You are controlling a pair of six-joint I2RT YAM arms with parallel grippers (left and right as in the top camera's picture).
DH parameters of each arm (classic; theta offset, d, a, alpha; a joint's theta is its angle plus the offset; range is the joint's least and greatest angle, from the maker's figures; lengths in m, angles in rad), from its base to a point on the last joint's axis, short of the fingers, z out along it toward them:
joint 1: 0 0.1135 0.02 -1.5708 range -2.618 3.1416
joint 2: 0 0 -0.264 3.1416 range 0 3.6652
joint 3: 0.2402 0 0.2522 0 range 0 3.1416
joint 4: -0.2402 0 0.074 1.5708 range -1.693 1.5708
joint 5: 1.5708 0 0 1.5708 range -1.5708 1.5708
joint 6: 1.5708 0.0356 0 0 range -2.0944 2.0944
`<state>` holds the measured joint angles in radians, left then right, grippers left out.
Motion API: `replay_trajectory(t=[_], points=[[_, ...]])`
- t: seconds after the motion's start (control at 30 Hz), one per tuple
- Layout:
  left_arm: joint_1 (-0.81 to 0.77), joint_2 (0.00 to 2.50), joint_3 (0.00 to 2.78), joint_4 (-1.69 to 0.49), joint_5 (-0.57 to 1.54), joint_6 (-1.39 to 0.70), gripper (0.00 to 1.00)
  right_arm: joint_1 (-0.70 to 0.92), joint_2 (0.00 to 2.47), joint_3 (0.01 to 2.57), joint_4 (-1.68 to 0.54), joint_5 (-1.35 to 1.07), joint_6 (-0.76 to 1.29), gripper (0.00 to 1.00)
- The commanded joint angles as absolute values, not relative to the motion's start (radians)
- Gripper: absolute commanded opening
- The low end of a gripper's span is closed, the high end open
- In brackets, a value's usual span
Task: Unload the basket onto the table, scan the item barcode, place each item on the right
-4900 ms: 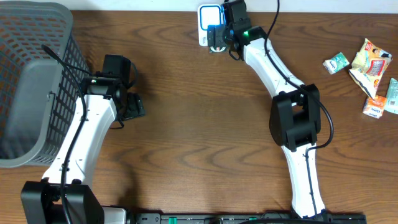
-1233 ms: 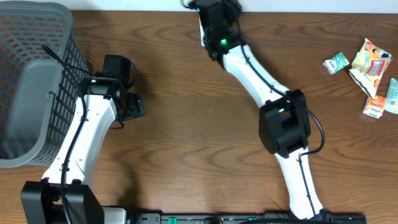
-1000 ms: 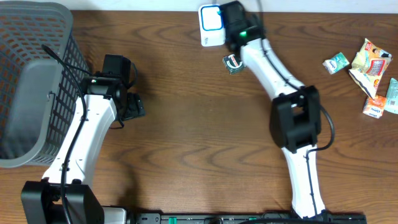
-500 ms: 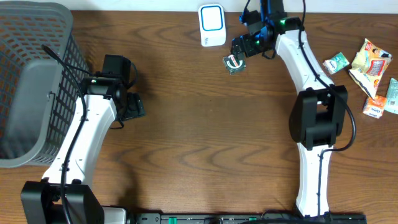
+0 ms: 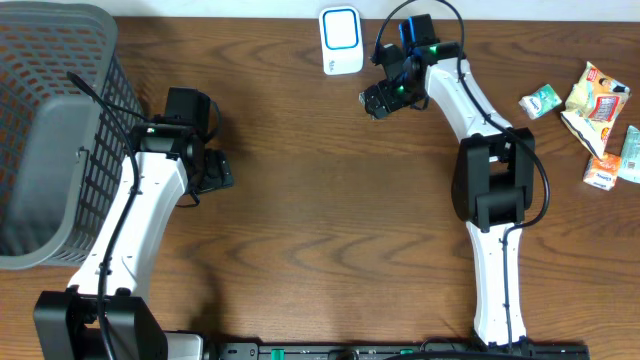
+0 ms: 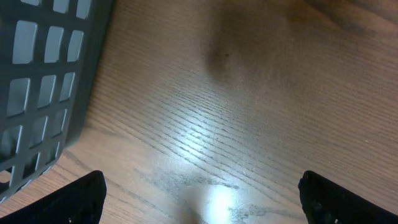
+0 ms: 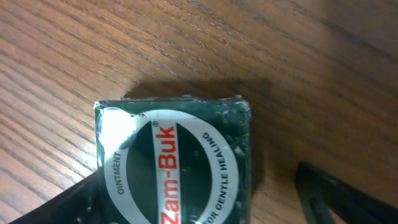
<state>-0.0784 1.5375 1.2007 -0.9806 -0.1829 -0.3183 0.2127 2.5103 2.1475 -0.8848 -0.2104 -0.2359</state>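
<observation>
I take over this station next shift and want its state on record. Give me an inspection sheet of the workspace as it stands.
Surface: brown wooden table, no spills seen.
Job's things: square dark green Zam-Buk ointment pack lies flat, label up, near the white and blue barcode scanner at the far edge.
Clutter: grey plastic mesh basket at the left; snack packets at the right edge.
Grippers: left gripper open over bare wood; right gripper open, fingers either side of the pack, not closed on it.
Cables: black cable loops over the right arm's wrist; another runs along the left arm.
Surroundings: nothing seen.
</observation>
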Motion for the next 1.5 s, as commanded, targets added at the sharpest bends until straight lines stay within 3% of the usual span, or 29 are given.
replay_trajectory(t=[0.0,0.17,0.27,0.47,0.63,1.17,1.33,1.4,1.47], points=[[-0.075,1.538,1.196,-0.983,-0.192,-0.331,0.98,0.249,2.569,2.142,-0.894,-0.156,-0.244,0.82],[-0.075,1.538,1.196,-0.983,-0.192,-0.332,0.98,0.304,2.557,2.143,-0.894,-0.017,-0.244,0.57],[-0.075,1.538,1.196,-0.983,-0.192,-0.331,0.98,0.348,2.540,2.143,-0.893,0.153,-0.244,0.48],[-0.075,1.538,1.196,-0.983,-0.192,-0.331,0.98,0.408,2.526,2.143,-0.894,0.435,-0.244,0.45],[-0.075,1.538,1.196,-0.983,-0.192,-0.331,0.98,0.392,2.511,2.143,-0.908,0.470,-0.233,0.45],[-0.075,1.538,1.196,-0.983,-0.192,-0.331,0.98,0.034,2.294,2.143,-1.037,0.469,-0.054,0.49],[-0.075,1.538,1.196,-0.983,-0.192,-0.331,0.98,-0.122,2.296,2.143,-1.107,0.440,0.096,0.59],[-0.075,1.538,1.196,-0.983,-0.192,-0.331,0.98,-0.164,2.296,2.143,-1.118,0.388,0.100,0.69],[-0.075,1.538,1.196,-0.983,-0.192,-0.331,0.98,-0.209,2.296,2.143,-1.139,0.310,0.101,0.86]])
